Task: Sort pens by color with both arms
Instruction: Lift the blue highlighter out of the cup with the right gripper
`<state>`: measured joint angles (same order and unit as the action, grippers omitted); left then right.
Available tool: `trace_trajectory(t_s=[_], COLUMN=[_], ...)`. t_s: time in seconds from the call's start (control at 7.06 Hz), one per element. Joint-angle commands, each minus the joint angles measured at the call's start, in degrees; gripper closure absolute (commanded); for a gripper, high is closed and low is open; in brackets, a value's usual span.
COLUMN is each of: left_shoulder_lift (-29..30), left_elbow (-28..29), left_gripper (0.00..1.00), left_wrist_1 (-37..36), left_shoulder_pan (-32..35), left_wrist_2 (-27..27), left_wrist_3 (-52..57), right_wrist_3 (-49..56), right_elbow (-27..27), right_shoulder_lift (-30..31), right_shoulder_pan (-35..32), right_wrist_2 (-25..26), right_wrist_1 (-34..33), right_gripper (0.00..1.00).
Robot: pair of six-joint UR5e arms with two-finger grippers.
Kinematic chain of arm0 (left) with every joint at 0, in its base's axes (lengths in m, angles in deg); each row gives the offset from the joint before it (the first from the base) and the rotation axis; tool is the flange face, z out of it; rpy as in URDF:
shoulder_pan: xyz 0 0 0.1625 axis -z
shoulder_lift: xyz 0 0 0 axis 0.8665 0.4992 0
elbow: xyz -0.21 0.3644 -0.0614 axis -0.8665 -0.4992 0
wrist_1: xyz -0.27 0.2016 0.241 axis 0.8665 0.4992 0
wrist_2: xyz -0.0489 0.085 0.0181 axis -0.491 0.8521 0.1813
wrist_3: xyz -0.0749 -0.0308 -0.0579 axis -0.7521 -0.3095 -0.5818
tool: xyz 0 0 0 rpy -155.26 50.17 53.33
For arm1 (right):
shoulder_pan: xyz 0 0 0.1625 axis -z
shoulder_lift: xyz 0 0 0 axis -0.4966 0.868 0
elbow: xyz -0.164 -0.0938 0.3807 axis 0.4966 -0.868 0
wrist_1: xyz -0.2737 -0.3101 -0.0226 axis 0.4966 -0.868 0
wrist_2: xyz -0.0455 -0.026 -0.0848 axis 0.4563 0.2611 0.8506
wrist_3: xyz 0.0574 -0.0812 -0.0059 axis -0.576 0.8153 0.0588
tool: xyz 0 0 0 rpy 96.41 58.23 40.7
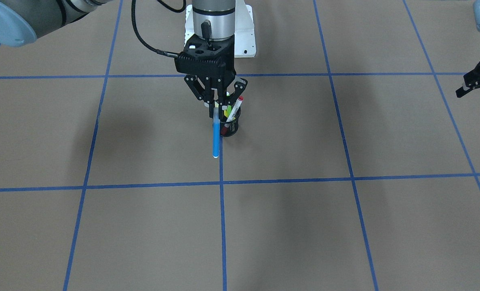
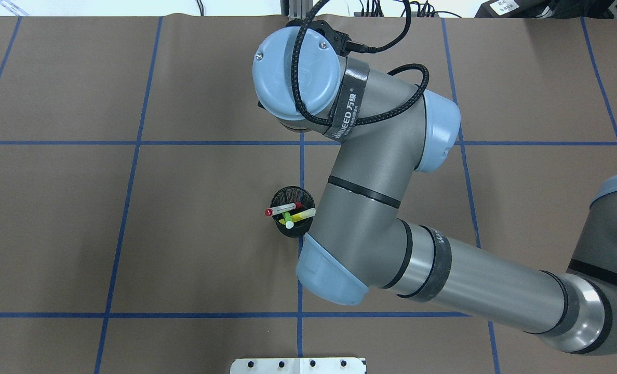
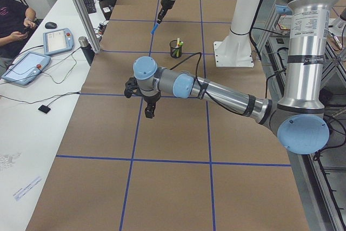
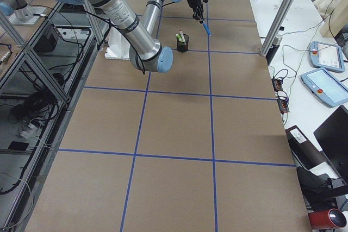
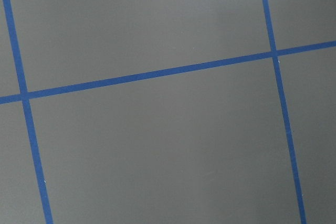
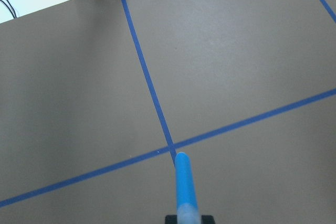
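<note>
While the cup [image 2: 291, 190] holds three pens [image 2: 287, 217], the blue pen [image 1: 215, 137] hangs outside.

Four pens [image 1: 215, 137], one cup [image 1: 232, 128], two arms [image 2: 371, 208]

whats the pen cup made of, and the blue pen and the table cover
Cup: black see-through mesh, probably metal wire. Blue pen, held in the right hand: smooth plastic, by its even, slightly shiny barrel. Table cover: matte brown sheet, likely paper; its grid lines look like blue tape.
</note>
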<state>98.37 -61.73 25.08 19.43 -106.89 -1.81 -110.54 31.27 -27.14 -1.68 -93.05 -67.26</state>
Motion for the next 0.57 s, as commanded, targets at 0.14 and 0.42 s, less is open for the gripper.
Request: trace_trajectory(t_s=[0.14,0.42], left_shoulder_lift=[-0.1,-0.2], left_elbow=[0.0,0.0], left_gripper=[0.01,0.01], left_wrist_1=[0.0,0.0], left_shoulder_pan=[0.0,0.0], left_wrist_2=[0.1,0.0], left_wrist_3=[0.0,0.0], right_wrist_3=[11.3,18.8], right_elbow=[-10.9,-18.9], right_shoulder_lift=[1.0,1.2], right_shoulder_pan=[-3.8,-4.7], right_wrist_2=[1.3,2.1], right_wrist_1=[11.1,17.3], right_gripper=[0.97,0.97])
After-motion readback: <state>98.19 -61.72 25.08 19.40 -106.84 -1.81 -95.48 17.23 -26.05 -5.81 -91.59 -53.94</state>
